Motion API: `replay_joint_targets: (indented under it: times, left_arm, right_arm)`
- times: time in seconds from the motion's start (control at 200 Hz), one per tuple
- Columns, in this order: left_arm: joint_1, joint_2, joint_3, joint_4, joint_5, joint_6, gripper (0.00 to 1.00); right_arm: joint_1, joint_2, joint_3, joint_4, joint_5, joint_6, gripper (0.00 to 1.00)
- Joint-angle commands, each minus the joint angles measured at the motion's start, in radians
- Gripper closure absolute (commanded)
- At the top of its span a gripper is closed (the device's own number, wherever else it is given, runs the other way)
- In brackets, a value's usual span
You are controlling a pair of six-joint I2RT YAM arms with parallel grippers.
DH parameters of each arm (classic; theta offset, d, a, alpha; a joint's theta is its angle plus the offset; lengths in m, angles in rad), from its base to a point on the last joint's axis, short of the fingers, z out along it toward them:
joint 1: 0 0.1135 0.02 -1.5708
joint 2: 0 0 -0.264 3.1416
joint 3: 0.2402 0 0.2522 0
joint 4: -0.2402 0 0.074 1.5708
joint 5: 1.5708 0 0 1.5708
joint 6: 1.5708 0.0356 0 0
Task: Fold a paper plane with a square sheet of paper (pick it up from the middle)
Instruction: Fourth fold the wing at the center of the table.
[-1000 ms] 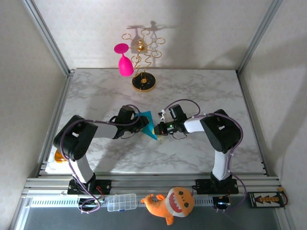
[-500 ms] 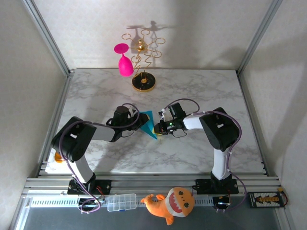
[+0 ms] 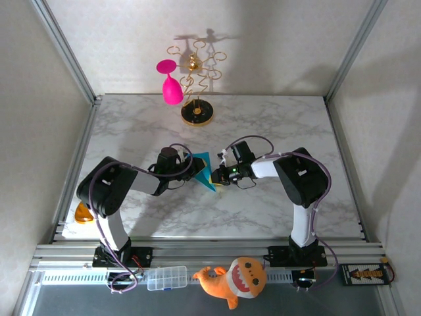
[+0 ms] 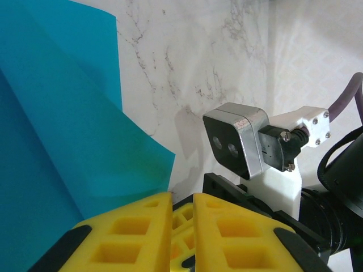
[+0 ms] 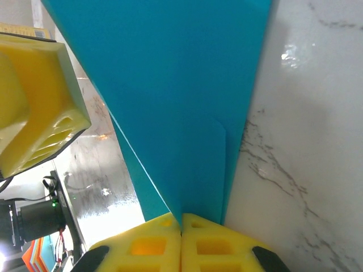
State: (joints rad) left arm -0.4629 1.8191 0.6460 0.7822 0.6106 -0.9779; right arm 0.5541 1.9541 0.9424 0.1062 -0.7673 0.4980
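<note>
- Paper (image 3: 203, 168), folded into a pointed wedge, is lying mid-frame on the table (image 3: 283, 125), between the two grippers.
- Right gripper (image 5: 181, 218) is pinching the wedge's narrow end, with its fingers pressed together on it.
- Left gripper (image 4: 182, 198) is raised over the paper's middle, fingers drawn near with a slit between. I cannot tell whether they are nipping it.
- The step in hand is probably creasing a fold. The right should be pinning the tip while the left is pressing along the edge, low and slow, so the layers are not slipping.
- The grippers are crowding each other, so a bump looks like the main risk.
- Stand (image 3: 197, 116) and goblet (image 3: 172, 89) at upper middle, and plush (image 3: 237, 280) at the bottom edge, are sitting well apart and blocking nothing.
</note>
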Motion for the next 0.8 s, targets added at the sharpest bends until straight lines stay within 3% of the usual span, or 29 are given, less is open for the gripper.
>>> replay_joint_targets:
  times: [0.0, 0.391, 0.796]
  left_arm:
    - [0.006, 0.03, 0.027, -0.012, 0.003, 0.025, 0.83]
    - [-0.015, 0.058, 0.077, -0.052, 0.013, 0.046, 0.82]
    - [-0.024, 0.08, 0.09, -0.061, 0.017, 0.047, 0.82]
  right_arm:
    - [-0.001, 0.058, -0.013, -0.044, 0.099, -0.039, 0.91]
    - [-0.002, 0.052, -0.016, -0.042, 0.102, -0.056, 0.81]
    - [-0.002, 0.058, -0.022, -0.042, 0.119, -0.038, 0.83]
